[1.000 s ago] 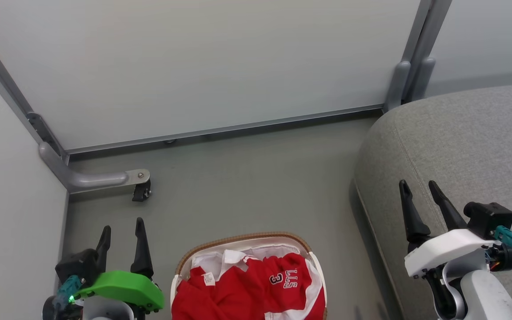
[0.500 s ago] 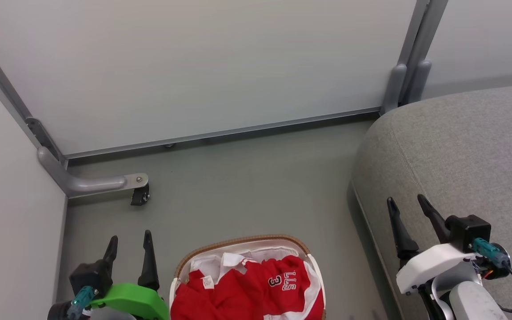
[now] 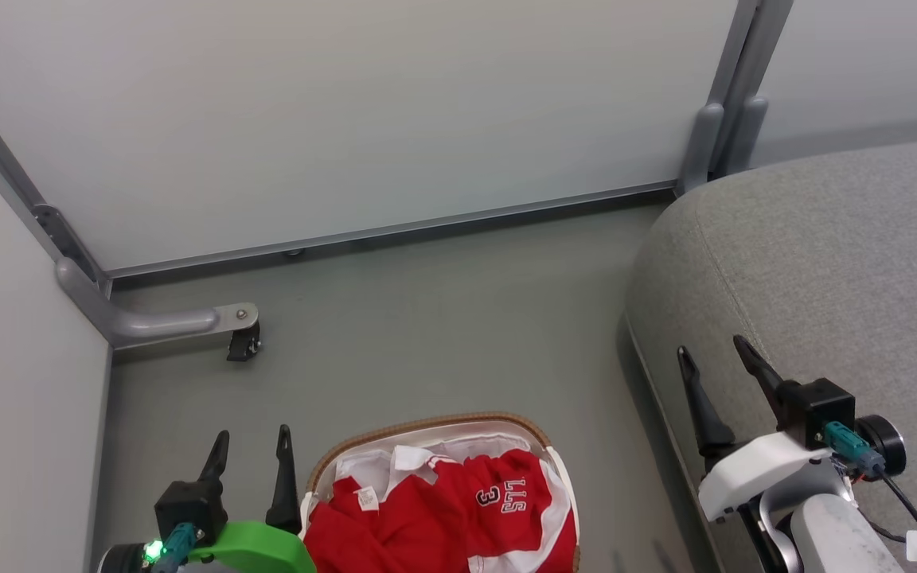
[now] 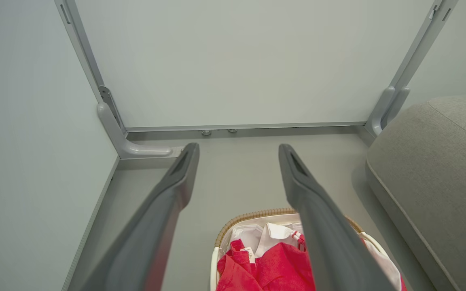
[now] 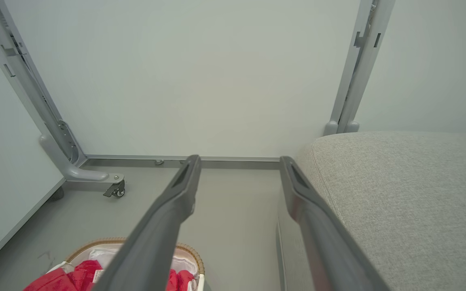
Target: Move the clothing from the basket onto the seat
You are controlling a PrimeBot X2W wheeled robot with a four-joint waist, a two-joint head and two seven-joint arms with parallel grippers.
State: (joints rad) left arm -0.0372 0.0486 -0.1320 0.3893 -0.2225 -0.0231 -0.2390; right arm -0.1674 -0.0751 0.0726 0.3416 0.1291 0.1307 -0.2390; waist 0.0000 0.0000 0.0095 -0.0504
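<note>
Red white-trimmed sports clothing (image 3: 435, 521) lies bunched, seemingly two pieces, inside the oval white brown-rimmed plastic basket (image 3: 427, 422) on the floor (image 3: 442, 318). The left pincer (image 3: 253, 436) beside it and the right pincer (image 3: 710, 348) by the large grey fabric seat (image 3: 825, 255) gape wide, empty.

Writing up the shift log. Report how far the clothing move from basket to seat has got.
Done: nothing; the clothing lies in the basket, none on the seat where visible. In hand: nothing; the left tool beside the basket and the right tool by the seat edge stand open, empty. Left: grasp the clothing and carry it over.
</note>
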